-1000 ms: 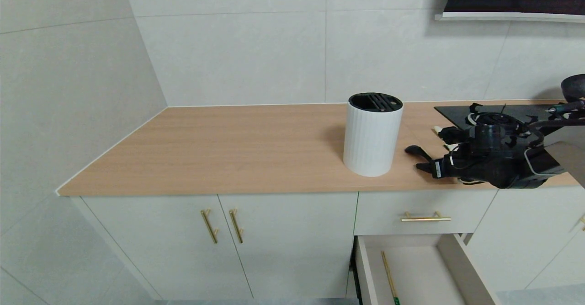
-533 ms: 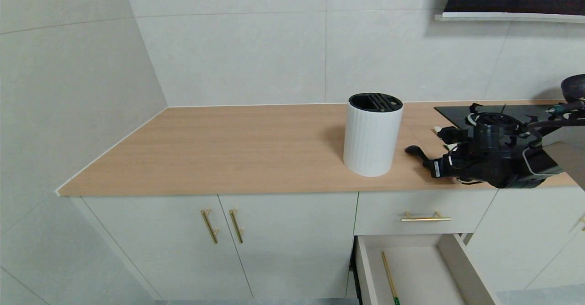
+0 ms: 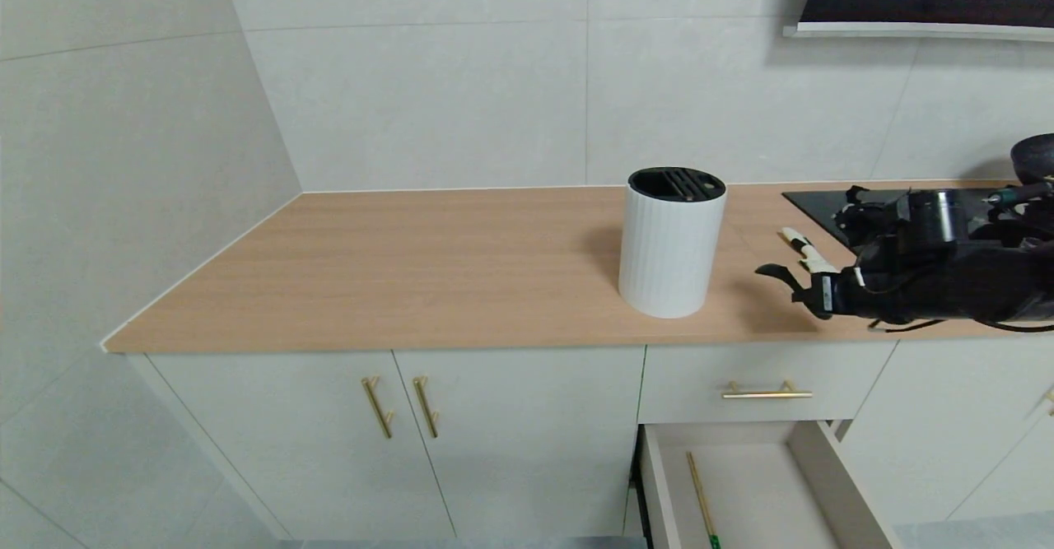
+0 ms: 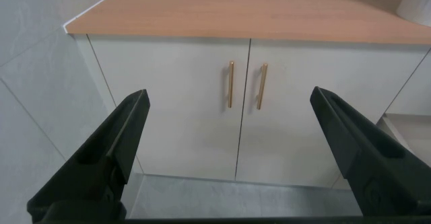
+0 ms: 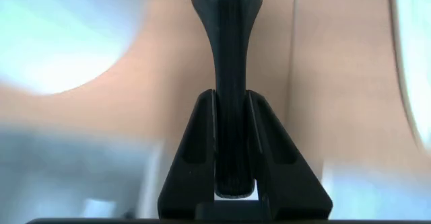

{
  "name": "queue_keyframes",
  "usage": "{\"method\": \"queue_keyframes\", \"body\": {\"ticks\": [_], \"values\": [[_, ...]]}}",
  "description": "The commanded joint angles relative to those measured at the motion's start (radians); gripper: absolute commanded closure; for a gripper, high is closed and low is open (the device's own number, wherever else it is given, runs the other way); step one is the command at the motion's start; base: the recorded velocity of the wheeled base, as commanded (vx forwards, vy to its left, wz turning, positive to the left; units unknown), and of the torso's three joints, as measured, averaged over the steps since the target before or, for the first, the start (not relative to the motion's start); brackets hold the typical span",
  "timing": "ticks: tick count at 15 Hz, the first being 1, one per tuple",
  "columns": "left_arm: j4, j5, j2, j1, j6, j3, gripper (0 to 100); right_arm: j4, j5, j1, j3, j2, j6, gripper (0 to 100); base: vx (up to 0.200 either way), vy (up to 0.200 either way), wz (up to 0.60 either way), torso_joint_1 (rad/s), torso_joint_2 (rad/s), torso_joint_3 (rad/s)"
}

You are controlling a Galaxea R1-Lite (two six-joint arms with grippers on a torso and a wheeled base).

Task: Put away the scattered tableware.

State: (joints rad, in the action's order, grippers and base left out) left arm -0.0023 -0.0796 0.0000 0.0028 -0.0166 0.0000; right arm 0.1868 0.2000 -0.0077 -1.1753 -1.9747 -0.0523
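Black grooved handle [image 5: 227,12] clamped in right tool [image 5: 229,103]; fluted white cylinder holder [image 3: 671,244] near.

A black ribbed handle [image 5: 229,56] is clamped in the right gripper [image 5: 230,106]. A pale utensil [image 3: 803,248] lies flat on the counter [image 3: 412,269], chopsticks [image 3: 701,495] in the open drawer [image 3: 811,467]

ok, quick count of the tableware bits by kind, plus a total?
White holder: 1
Black-handled utensil, held in right hand: 1
Pale utensil on counter: 1
Gold stick in open drawer: 1
Total: 4
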Motion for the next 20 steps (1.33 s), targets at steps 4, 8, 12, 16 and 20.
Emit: {"method": "queue_keyframes", "body": {"ticks": [4,8,12,16,20], "values": [[-0.001,0.0,0.0,0.0,0.0,0.0,0,-0.044,-0.106,0.075,0.508,0.398,-0.086,100,0.0,0.0,0.0,0.0,0.0,0.0],[-0.001,0.0,0.0,0.0,0.0,0.0,0,-0.023,-0.106,0.098,0.588,0.401,-0.093,100,0.0,0.0,0.0,0.0,0.0,0.0],[-0.001,0.0,0.0,0.0,0.0,0.0,0,-0.017,-0.106,0.121,0.612,0.393,-0.092,100,0.0,0.0,0.0,0.0,0.0,0.0],[-0.001,0.0,0.0,0.0,0.0,0.0,0,0.065,-0.108,0.144,0.64,0.304,-0.092,100,0.0,0.0,0.0,0.0,0.0,0.0],[-0.001,0.0,0.0,0.0,0.0,0.0,0,0.103,-0.108,0.144,0.658,0.292,-0.09,100,0.0,0.0,0.0,0.0,0.0,0.0]]}}
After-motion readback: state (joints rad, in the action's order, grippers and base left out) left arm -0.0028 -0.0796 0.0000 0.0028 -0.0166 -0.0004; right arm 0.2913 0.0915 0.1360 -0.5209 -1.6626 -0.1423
